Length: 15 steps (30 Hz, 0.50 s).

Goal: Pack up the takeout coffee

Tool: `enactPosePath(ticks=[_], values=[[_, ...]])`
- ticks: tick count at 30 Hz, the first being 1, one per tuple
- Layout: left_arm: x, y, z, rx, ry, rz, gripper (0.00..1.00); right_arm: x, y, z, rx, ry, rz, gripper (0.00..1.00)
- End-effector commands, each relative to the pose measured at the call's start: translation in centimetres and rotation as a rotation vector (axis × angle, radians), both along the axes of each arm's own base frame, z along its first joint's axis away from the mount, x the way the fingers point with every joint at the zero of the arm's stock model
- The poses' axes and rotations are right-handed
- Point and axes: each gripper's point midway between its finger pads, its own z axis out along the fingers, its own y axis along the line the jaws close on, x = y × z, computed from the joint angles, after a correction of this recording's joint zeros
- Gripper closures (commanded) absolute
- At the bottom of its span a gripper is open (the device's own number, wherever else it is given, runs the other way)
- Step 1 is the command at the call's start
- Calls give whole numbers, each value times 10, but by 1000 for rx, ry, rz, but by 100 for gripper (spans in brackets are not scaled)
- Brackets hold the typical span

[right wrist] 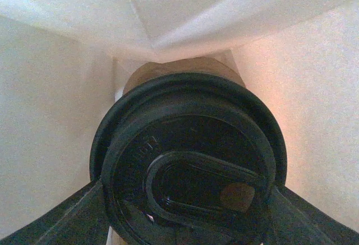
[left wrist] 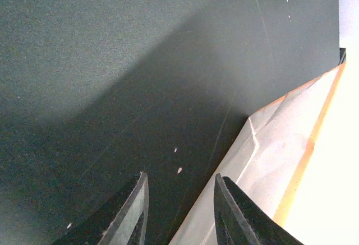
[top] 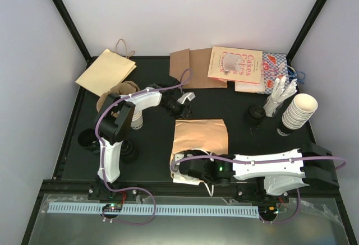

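The takeout coffee fills the right wrist view: its black lid faces the camera, and the cup below it is mostly hidden. My right gripper is shut on it, with fingers on both sides, inside the tan paper bag. In the top view the bag is open at the table's near middle, my right gripper is in its near left mouth, and the coffee is hidden. My left gripper is open and empty just above the table beside the bag's edge, near the bag's far left corner.
A stack of lidless white cups, white cutlery and a black lid stand at the right. Flat bags, brown sleeves and printed cards lie at the back. A pulp tray and black lids sit left.
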Motion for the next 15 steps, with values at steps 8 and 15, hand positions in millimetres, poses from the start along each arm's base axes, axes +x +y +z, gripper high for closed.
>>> enactPosePath(ticks=[8, 15], values=[[-29, 1, -1, -12, 119, -40, 68, 18, -7, 5, -10, -60, -57, 38], [-35, 3, -1, -16, 149, -43, 70, 22, -6, -7, -35, -40, -64, 38]])
